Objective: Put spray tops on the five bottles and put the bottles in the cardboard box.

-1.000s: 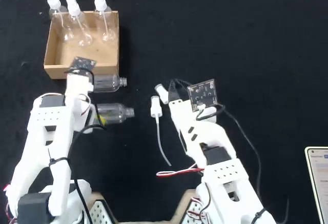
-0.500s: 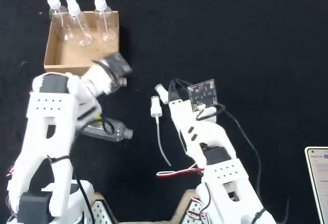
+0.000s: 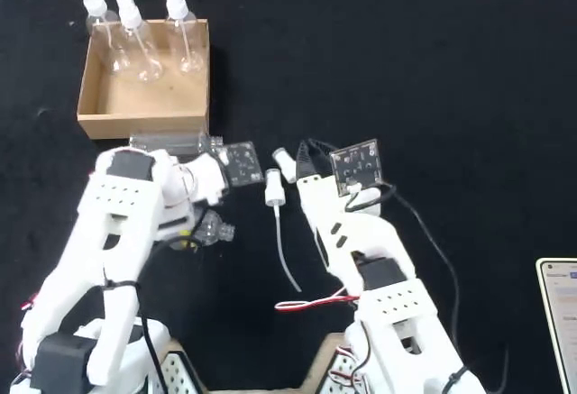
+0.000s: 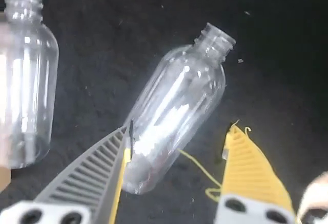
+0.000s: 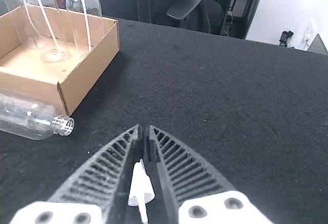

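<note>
Arms at the desk (image 3: pixel 406 69)
Left pincer (image 4: pixel 179 131), partly open, straddles an uncapped bottle (image 4: pixel 177 111) lying near the cardboard box (image 3: pixel 135 125) toward the desk's left edge; right pincer (image 5: pixel 143 129) hovers shut near a spray top (image 5: pixel 139 183)

High view: fixed, looking steeply down over the black table (image 3: pixel 451 69). Left wrist: very near, pointed down at a lying capless bottle (image 4: pixel 177 111). Right wrist: low, facing across toward the cardboard box (image 5: pixel 89 70), also under the high view.
</note>
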